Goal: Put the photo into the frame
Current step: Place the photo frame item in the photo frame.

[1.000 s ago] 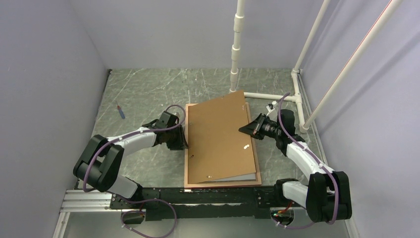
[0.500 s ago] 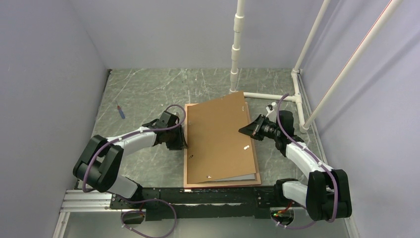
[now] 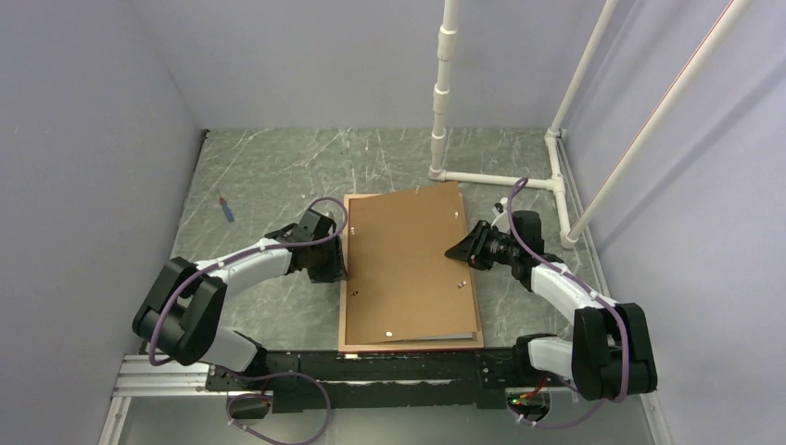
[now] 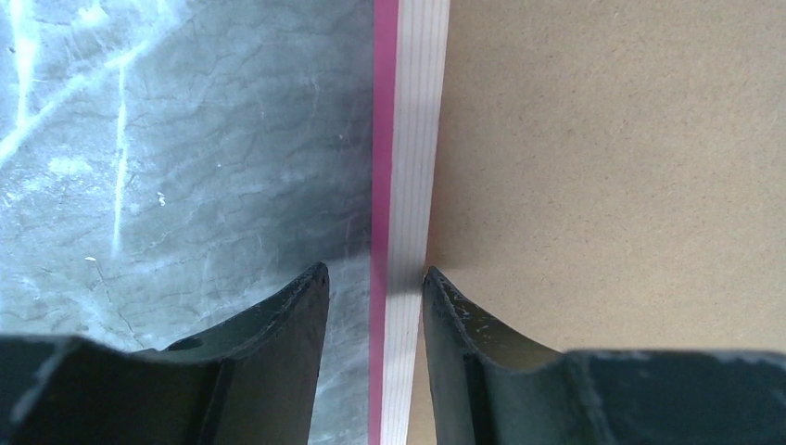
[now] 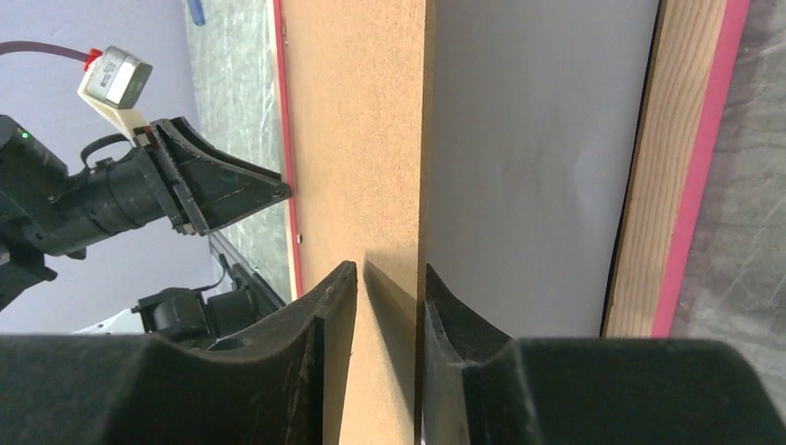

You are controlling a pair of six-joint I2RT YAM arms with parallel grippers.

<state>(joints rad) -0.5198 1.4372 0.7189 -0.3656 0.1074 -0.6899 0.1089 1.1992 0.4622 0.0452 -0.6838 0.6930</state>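
Observation:
The frame (image 3: 408, 349) lies flat mid-table, its reddish-pink rim showing in the left wrist view (image 4: 385, 139) and the right wrist view (image 5: 690, 185). A brown backing board (image 3: 408, 260) covers it, nearly square to it. The photo's white back (image 5: 538, 167) peeks out under the board's right edge; its picture side is hidden. My left gripper (image 3: 341, 271) straddles the frame's left rail (image 4: 371, 271), open, with a gap on the outer side. My right gripper (image 3: 451, 251) is open astride the board's right edge (image 5: 391, 269), one finger above it, one below.
A small blue pen-like object (image 3: 225, 209) lies at the far left of the marbled table. White PVC pipes (image 3: 443, 93) rise behind the frame, and one runs along the table (image 3: 505, 178) toward the right wall.
The right gripper has opened off the board. The board has dropped flatter and swung into line with the frame. The left jaws have widened slightly.

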